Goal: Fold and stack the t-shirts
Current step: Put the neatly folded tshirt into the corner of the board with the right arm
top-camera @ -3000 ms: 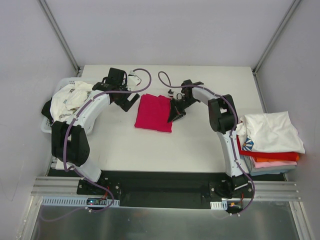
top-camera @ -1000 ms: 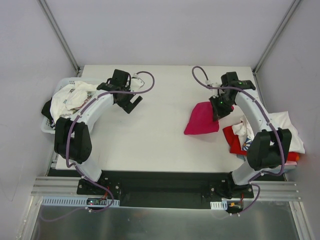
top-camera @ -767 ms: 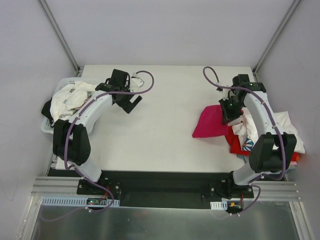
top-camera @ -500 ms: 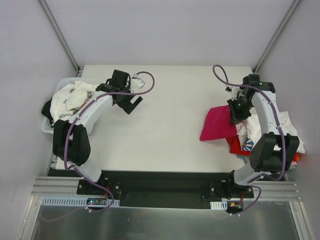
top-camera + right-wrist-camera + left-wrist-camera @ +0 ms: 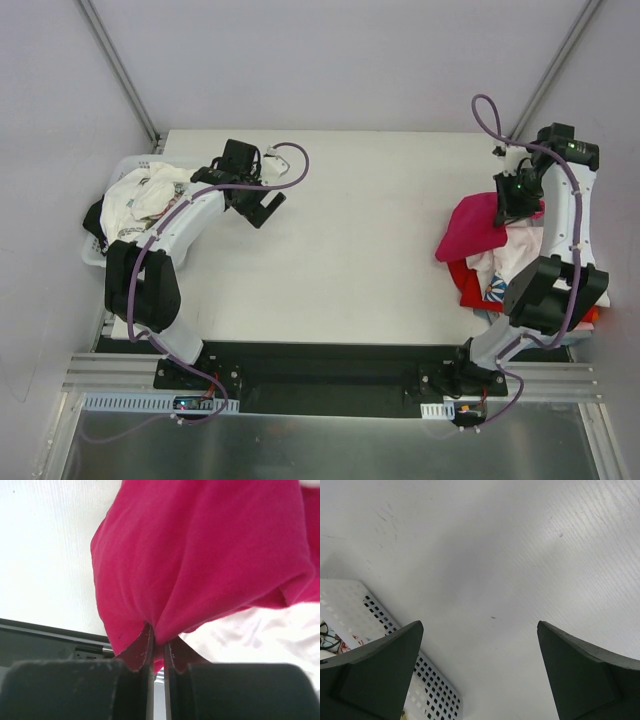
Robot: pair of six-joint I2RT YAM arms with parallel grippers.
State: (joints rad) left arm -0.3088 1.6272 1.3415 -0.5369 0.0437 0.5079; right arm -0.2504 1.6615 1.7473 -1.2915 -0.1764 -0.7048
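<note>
My right gripper (image 5: pixel 514 197) (image 5: pixel 157 641) is shut on a pinch of the folded crimson-magenta t-shirt (image 5: pixel 474 227) (image 5: pixel 210 555). That shirt hangs from it over the table's right edge, above the stack of t-shirts. The stack shows a rumpled white printed shirt (image 5: pixel 503 262) (image 5: pixel 260 630) and a red one (image 5: pixel 467 284) under it; my right arm hides the rest. More t-shirts, white with prints (image 5: pixel 140 195), fill the basket at the left. My left gripper (image 5: pixel 262 206) (image 5: pixel 477 630) hovers open over bare table near that basket, holding nothing.
The white perforated plastic basket (image 5: pixel 93 256) (image 5: pixel 370 620) stands at the table's left edge. Grey walls and slanted frame posts (image 5: pixel 548 80) close in the back corners. The black base rail (image 5: pixel 320 375) runs along the near edge.
My right gripper has carried the crimson-magenta t-shirt rightward and a little back, from the table's middle to above the stack. The left arm has stayed still and open.
</note>
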